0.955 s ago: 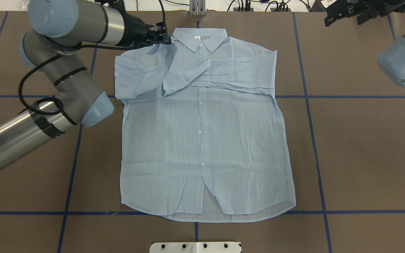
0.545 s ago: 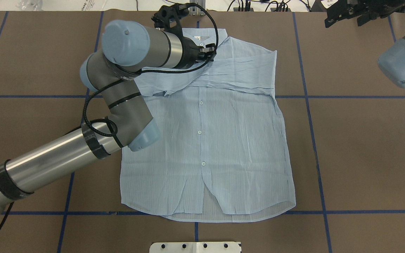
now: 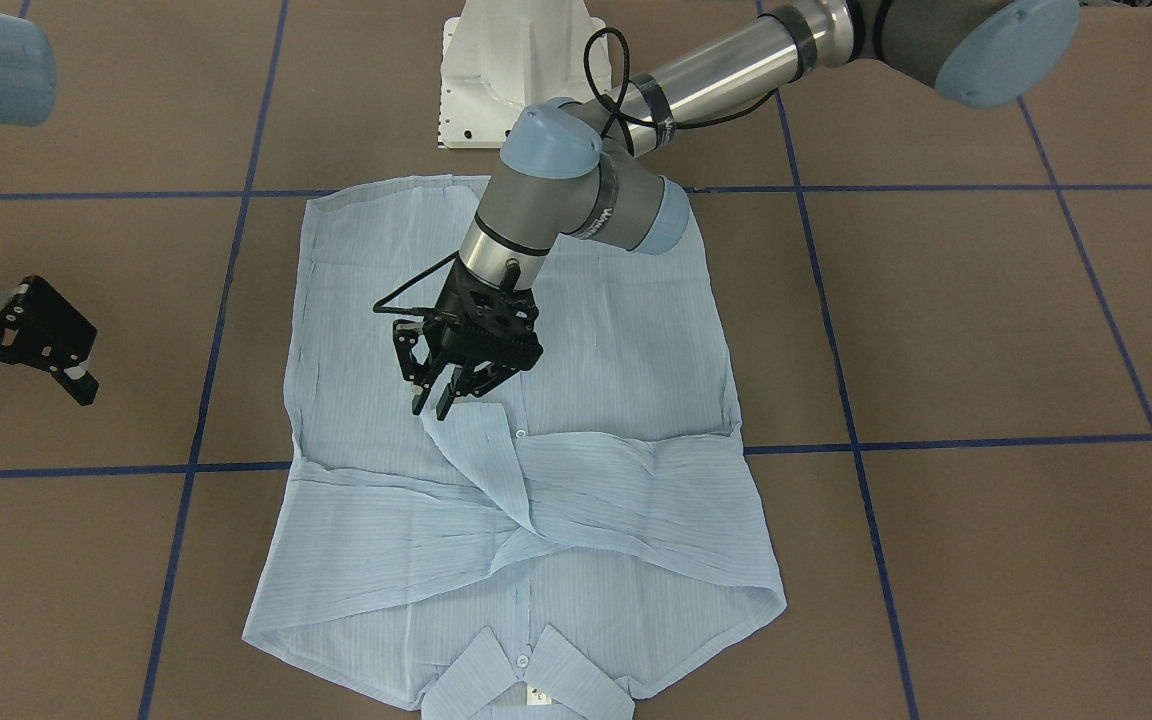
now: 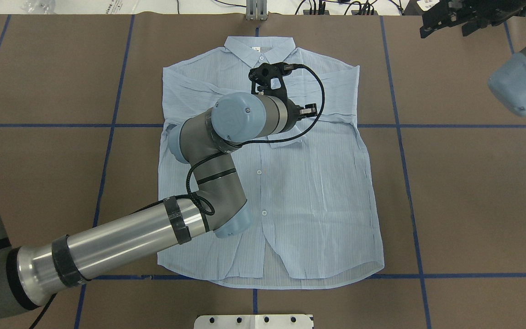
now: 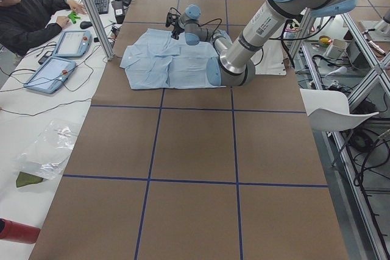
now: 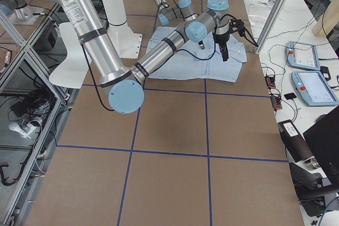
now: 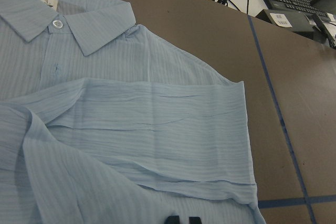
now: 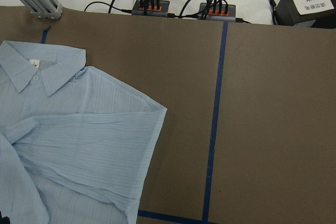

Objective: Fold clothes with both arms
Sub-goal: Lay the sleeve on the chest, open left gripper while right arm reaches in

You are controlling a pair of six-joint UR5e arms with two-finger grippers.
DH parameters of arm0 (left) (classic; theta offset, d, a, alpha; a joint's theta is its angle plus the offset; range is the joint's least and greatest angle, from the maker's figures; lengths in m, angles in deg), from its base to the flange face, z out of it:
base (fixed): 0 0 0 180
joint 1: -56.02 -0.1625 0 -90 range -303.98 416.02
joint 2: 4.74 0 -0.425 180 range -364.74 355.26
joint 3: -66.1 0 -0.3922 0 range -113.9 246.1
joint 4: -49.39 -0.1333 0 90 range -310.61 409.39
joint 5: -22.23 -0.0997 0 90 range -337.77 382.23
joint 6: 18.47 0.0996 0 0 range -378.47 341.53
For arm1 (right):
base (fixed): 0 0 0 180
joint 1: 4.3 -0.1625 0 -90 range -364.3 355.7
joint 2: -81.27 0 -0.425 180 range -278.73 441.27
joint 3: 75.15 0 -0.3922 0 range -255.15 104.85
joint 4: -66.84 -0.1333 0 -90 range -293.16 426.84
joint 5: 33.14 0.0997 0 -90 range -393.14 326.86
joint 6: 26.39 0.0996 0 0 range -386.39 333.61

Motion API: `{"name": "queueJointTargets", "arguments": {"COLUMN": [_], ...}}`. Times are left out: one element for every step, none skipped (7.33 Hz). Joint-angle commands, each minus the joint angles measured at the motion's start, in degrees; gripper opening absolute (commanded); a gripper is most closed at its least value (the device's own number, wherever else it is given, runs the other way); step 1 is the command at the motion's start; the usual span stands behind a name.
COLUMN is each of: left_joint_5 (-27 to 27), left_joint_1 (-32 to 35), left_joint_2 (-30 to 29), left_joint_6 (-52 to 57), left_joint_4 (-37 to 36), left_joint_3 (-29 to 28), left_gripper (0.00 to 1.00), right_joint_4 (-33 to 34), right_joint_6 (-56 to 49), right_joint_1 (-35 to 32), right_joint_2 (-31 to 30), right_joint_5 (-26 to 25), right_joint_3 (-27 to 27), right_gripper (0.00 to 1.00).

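Left gripper (image 3: 431,408): black, two-fingered, pointing down over the middle of the shirt's chest. The fingers are drawn near together. The tips sit right at the end of a sleeve cuff (image 3: 476,440). I cannot tell whether cloth is nipped between them.

Left arm (image 4: 121,237): reaches in over the shirt's hem and front, its wrist bent above the button line.

Right gripper (image 3: 21,395): fingers spread wide and holding nothing. It hangs over bare table (image 3: 986,330) on the robot's right, well apart from the shirt.

Shirt (image 3: 616,350): light blue with fine stripes. It lies flat and front up on the brown table, with its collar (image 3: 526,680) on the side away from the robot and its hem near the white pedestal (image 3: 496,70). Both sleeves are folded in across the chest and cross each other. The upper one runs slantwise towards the hem and ends under the left gripper's tips. The collar is clear of that gripper, on its far side.
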Motion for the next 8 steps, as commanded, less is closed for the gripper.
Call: {"name": "queueJointTargets", "arguments": {"left_joint_5": [0.2, 0.2, 0.1, 0.1, 1.2, 5.2, 9.0, 13.7], "left_joint_1": [-0.4, -0.3, -0.2, 1.2, 3.3, 5.9, 8.5, 12.3], "left_joint_2": [-2.8, -2.1, 0.1, 1.4, 2.3, 5.3, 12.1, 19.0], "left_joint_6": [0.0, 0.7, 2.0, 2.1, 3.8, 8.3, 13.3, 19.8], "left_joint_4": [0.0, -0.1, -0.1, -0.3, -0.3, -0.3, -0.4, -0.4], "left_joint_3": [-0.4, -0.5, -0.6, -0.6, -0.1, 2.5, 9.6, 16.5], "left_gripper": [1.0, 1.0, 1.0, 1.0, 1.0, 1.0, 1.0, 1.0], "right_joint_4": [0.0, 0.0, 0.0, 0.0, -0.2, -1.1, -1.1, -1.0], "right_joint_6": [0.2, 0.2, 1.9, 4.2, 9.4, 14.0, 16.9, 17.2], "right_joint_1": [0.3, 0.4, 1.3, 2.9, 6.8, 11.6, 16.2, 21.2], "right_joint_2": [0.0, 0.0, 0.1, 0.5, 1.2, 3.4, 4.4, 5.7], "right_joint_5": [-0.1, -0.1, -0.4, -1.2, -5.9, -11.5, -16.6, -24.5], "right_joint_3": [0.0, 0.0, 0.0, -0.1, -0.1, 0.4, 0.6, 1.5], "right_gripper": [1.0, 1.0, 1.0, 1.0, 1.0, 1.0, 1.0, 1.0]}}
